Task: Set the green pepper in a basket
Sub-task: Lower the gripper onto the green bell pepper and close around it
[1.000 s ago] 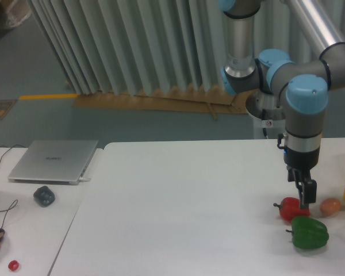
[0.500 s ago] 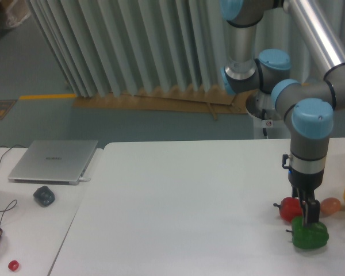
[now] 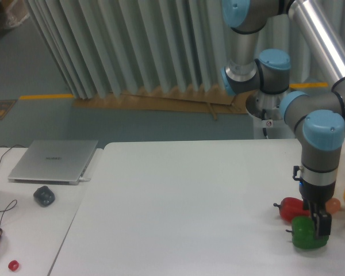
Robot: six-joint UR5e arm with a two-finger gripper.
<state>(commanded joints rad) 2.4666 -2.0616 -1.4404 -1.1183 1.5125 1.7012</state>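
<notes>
Grey pleated curtain across the back, white worktop (image 3: pixel 178 201) in front of it. Far left there's a shut laptop (image 3: pixel 54 161) with a dark mouse-looking thing (image 3: pixel 44 196) just near of it and a tiny red ball (image 3: pixel 13 265) at the near edge. Nothing in the middle. Over on the right the red pepper (image 3: pixel 288 208) sits touching the green pepper (image 3: pixel 305 234), which is right at the near-right edge of the worktop, and the claw (image 3: pixel 320 224) is above the green one's right side. Can't tell if the fingers are clenched on it or just parted, too dark and small.

Stuff I'd worry about: that pepper is glossy and lumpy, so an off-centre pinch could let it squirt out or roll off the near edge. The red one is touching it, so it could get dragged along. Also no basket visible anywhere, so the carry goes out of frame
</notes>
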